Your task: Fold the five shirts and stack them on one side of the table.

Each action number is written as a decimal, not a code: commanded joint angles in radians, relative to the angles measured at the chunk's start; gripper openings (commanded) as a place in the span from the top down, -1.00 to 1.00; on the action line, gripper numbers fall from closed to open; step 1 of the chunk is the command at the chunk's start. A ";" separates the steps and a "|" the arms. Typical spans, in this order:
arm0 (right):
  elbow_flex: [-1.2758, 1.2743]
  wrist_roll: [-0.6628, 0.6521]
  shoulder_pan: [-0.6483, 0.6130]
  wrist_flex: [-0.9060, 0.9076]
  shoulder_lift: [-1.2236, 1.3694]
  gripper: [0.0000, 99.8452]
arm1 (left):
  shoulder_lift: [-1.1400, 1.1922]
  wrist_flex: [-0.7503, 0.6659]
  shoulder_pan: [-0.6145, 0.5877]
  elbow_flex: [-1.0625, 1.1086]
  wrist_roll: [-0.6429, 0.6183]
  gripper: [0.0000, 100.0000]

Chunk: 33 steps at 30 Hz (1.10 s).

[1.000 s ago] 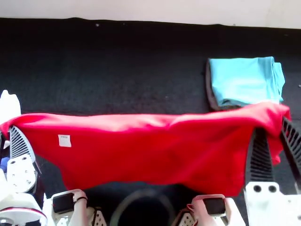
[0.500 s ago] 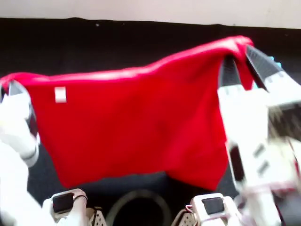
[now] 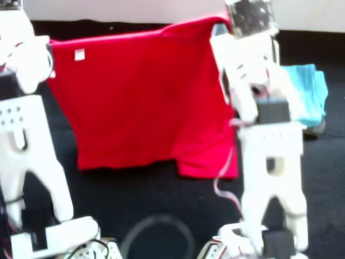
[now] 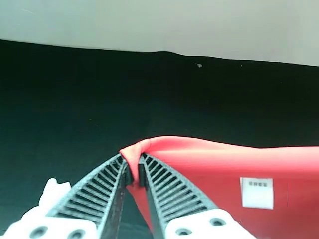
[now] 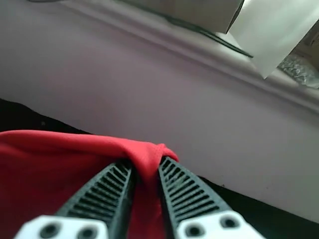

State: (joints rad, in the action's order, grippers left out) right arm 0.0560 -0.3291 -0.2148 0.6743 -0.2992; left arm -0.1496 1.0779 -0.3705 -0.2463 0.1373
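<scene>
Red shirt (image 3: pixel 145 102) corners within both jaws

The shirt (image 3: pixel 145 102) hangs spread above the counter (image 3: pixel 161 199), strung between the two arms: the left gripper (image 4: pixel 133 172) is clamped on its top corner at the left side, and the right gripper (image 5: pixel 144 172) is clamped on the opposite top corner, nearer the counter's back edge. A folded shirt (image 3: pixel 310 89) lies on the counter at the far right, beyond the right arm (image 3: pixel 269 140), which partly covers it. A label (image 3: pixel 79 54) sits on the hanging cloth just beside the left-hand corner.
</scene>
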 commanded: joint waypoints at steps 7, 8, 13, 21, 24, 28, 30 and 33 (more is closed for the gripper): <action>0.349 -0.005 0.001 -0.022 0.447 0.99 | 0.209 -0.322 0.013 -0.008 -0.002 0.98; 0.378 -0.005 0.001 -0.022 0.487 0.99 | 0.234 -0.364 0.018 -0.008 -0.002 0.98; 0.483 -0.005 0.001 -0.022 0.667 0.99 | 0.360 -0.497 0.022 -0.008 -0.002 0.98; 0.498 -0.005 -0.002 -0.021 0.839 0.99 | 0.552 -0.580 0.022 -0.030 -0.002 0.98; 0.498 -0.005 -0.007 0.027 0.845 0.99 | 0.611 -0.580 0.022 -0.051 -0.002 0.98; 0.496 -0.005 -0.013 0.119 0.851 0.99 | 0.662 -0.580 0.022 -0.044 -0.002 0.98; 0.486 -0.005 -0.013 0.159 0.854 0.99 | 0.684 -0.539 0.024 -0.042 -0.002 0.98; 0.472 -0.005 -0.019 0.255 0.865 0.99 | 0.710 -0.460 0.035 -0.050 -0.002 0.98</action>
State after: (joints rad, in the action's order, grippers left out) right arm 0.5010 -0.3291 -0.2240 0.8569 0.5662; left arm 0.5639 0.5669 -0.3537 -0.2509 0.1373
